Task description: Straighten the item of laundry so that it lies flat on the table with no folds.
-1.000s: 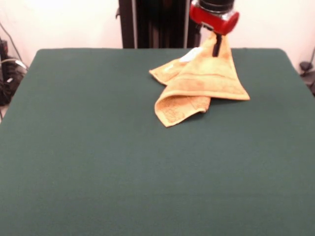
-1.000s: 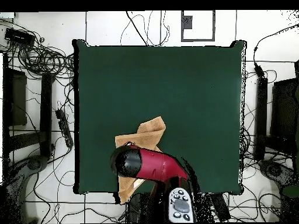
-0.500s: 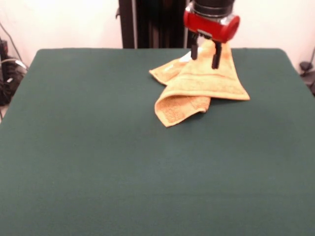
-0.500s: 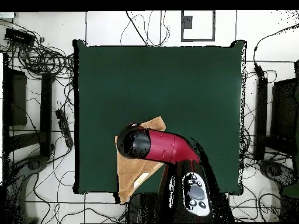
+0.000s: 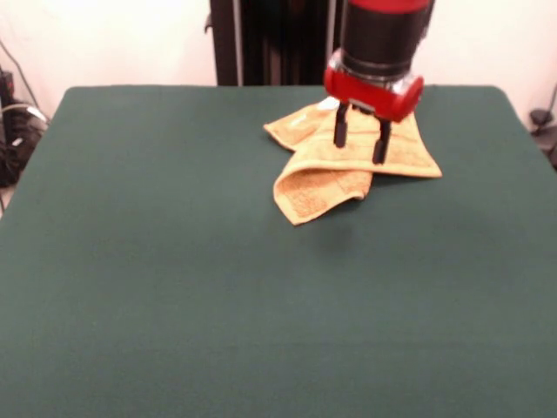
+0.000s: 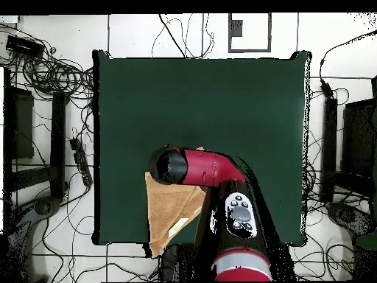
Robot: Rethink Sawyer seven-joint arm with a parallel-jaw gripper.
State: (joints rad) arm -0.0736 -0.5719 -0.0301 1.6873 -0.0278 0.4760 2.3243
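Front view alone shows gripper [image 5: 358, 144] spread over towel [image 5: 348, 165].

Even, diffuse lighting in both views; no hard glare. Front view: wall [image 5: 113, 39] along the top of the frame bright, near washed out; table [image 5: 174, 287] uniformly lit, slightly soft toward the bottom edge. Faint, soft shadow under the towel [image 5: 322, 187] at its lower right edge and below the gripper [image 5: 359, 144]. Overhead view: moderately bright, fine detail coarse, cables at left and right margins indistinct.
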